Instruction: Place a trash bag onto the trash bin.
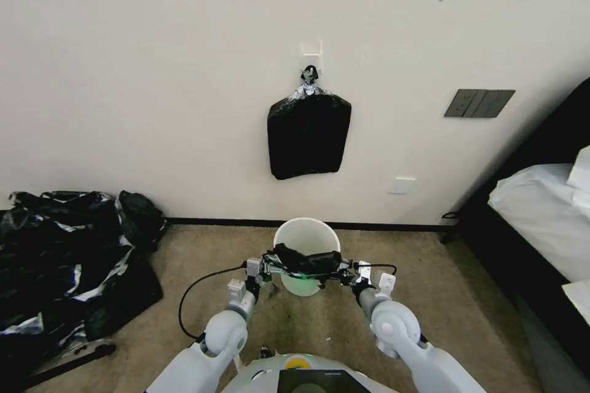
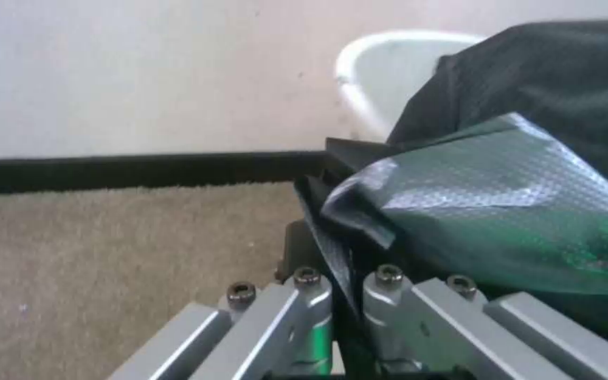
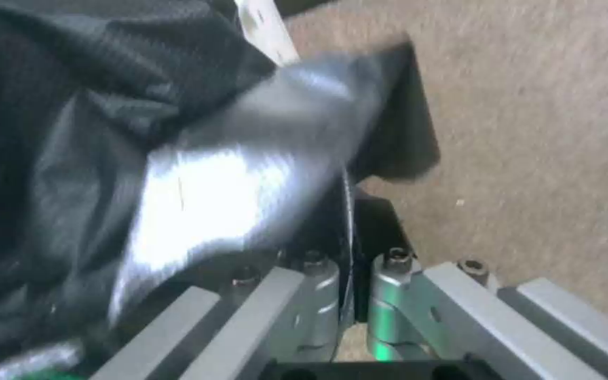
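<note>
Fingers (image 2: 388, 295) on one trash bag (image 1: 307, 261)

Trash bin (image 1: 305, 239): front rim and upper wall hidden behind the trash bag (image 1: 307, 261) stretched across it; label too small to tell. In left wrist view the bin (image 2: 381, 79) is mostly covered by bag (image 2: 501, 200), only a curved bit of rim shows, blurry. Right wrist view: bag (image 3: 198, 174) smeared w/ blur, its edges cut off at frame top and side. Left gripper (image 1: 265, 268) and right gripper (image 1: 350, 274) tips buried in the plastic in head view. Heap of black plastic (image 1: 61, 264) cut off by frame edge. Bed (image 1: 541, 209) also cut off at edge.
</note>
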You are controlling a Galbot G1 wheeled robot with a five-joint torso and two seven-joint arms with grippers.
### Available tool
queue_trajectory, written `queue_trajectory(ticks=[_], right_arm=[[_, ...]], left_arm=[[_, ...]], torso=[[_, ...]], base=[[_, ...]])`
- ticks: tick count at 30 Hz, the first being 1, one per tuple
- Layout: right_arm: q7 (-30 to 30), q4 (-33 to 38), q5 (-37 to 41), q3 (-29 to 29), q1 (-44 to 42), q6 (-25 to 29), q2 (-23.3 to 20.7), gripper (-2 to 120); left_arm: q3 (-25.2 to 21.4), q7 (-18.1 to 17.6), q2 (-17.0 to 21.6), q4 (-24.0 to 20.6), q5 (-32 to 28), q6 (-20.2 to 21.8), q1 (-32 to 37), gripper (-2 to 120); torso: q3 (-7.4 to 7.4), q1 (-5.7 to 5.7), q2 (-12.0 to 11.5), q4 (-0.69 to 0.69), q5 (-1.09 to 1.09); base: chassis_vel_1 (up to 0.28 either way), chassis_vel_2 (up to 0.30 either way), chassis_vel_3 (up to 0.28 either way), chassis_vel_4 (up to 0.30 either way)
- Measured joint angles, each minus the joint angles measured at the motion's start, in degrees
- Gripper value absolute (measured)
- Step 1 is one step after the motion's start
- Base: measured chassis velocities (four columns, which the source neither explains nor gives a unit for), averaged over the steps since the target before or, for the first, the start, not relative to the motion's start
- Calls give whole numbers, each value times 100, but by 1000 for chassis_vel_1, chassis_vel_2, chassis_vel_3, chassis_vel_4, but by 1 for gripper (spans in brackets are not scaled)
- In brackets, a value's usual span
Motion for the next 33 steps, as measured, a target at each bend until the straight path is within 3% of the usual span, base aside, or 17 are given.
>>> queue_trajectory(ticks=[7,14,18,22,26,29,31,33], right_arm=[[-77,-319,43,-19,177,-134,173,0],[-108,-275,-37,15,108,-183,209,0],[-104,-112,-131,56,0,-278,183,0],[-68,180,-405,77,-254,-341,102,14],[-59,380,-683,88,-451,-342,54,25],[-29,830,-1019,94,-836,-340,-10,43],[-27,887,-1088,94,-883,-337,-22,46],[-22,1100,-1315,102,-1043,-322,-71,57]], left_arm=[[7,140,-286,647,-27,-35,-223,0],[5,206,-457,945,123,-177,-249,0],[-6,203,-405,779,178,-182,-155,0],[-79,177,-230,353,334,-183,80,12],[-152,153,-96,34,431,-186,290,25],[-289,128,97,-395,723,-277,681,42],[-307,122,116,-454,759,-293,735,45],[-342,62,172,-669,873,-345,927,57]], torso=[[0,0,0,0,0],[0,0,0,0,0],[0,0,0,0,0],[0,0,0,0,0],[-1,0,0,0,0],[-1,-1,0,0,0],[-1,0,0,0,0],[-1,0,0,0,0]], base=[[0,0,0,0],[0,0,0,0],[0,0,0,0],[0,0,0,0],[0,0,0,0],[0,0,0,0],[0,0,0,0],[0,0,0,0]])
